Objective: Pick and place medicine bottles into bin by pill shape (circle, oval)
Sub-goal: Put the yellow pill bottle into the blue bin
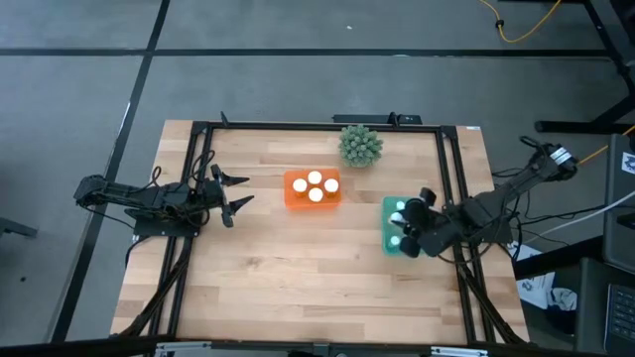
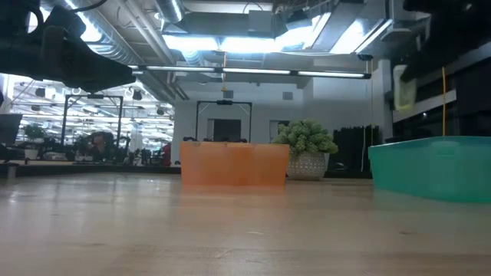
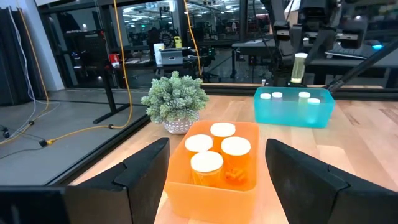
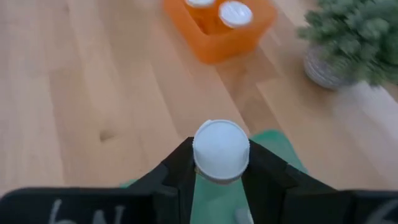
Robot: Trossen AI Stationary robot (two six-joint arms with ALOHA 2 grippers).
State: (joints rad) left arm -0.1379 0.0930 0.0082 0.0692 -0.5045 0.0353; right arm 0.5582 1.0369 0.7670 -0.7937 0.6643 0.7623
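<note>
My right gripper (image 4: 221,163) is shut on a medicine bottle with a white cap (image 4: 221,146), above the teal bin (image 1: 389,213) at the table's right. In the left wrist view the bottle (image 3: 300,70) hangs over this bin (image 3: 292,112), which holds several white-capped bottles. The orange bin (image 1: 294,198) stands mid-table with several bottles standing in it (image 3: 222,155). My left gripper (image 1: 238,191) waits open at the left, level, facing the orange bin. My right gripper pinches the bottle's top end, at the white cap (image 4: 221,149), between its two fingers (image 4: 177,168). The fingers slant down from the table's right side. The bottle's body (image 3: 300,71) hangs upright below them, lifted clear above the teal bin.
A spiky green plant in a pot (image 1: 360,145) stands at the far edge, between the two bins. A black frame (image 1: 298,125) runs around the wooden table top. Bare wood lies in front of both bins toward the near edge.
</note>
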